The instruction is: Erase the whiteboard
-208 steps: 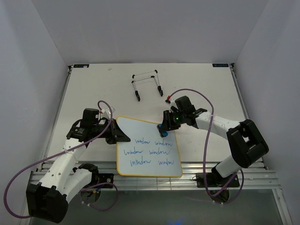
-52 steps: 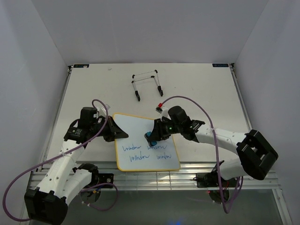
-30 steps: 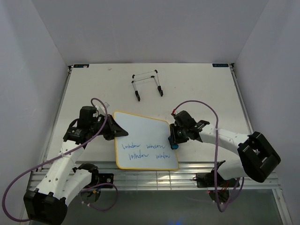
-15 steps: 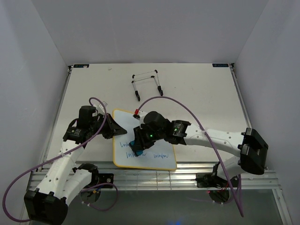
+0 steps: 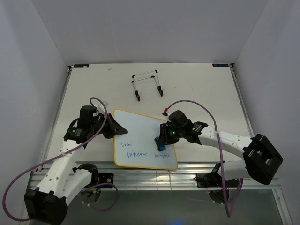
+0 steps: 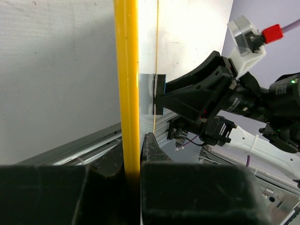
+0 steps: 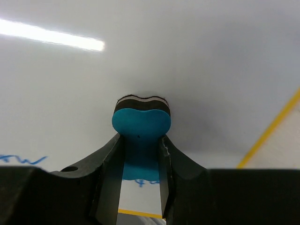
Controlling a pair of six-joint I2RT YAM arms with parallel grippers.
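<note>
The whiteboard (image 5: 140, 131), white with a yellow frame, lies at the table's near middle. Blue writing remains on its lower part. My left gripper (image 5: 114, 129) is shut on the board's left edge; in the left wrist view the yellow frame (image 6: 127, 84) runs between its fingers. My right gripper (image 5: 161, 139) is shut on a blue eraser block (image 5: 158, 140) and presses it on the board's right part. In the right wrist view the eraser (image 7: 141, 123) sits between the fingers, its felt against the white surface (image 7: 211, 65).
A thin black-and-white wire easel stand (image 5: 147, 84) stands at the back middle of the table. A metal rail (image 5: 154, 176) runs along the near edge under the board. White walls close in both sides.
The right gripper has swept the eraser back and forth across the board and now sits at its right part. Most of the upper lines of writing are gone. The board has shifted slightly.
</note>
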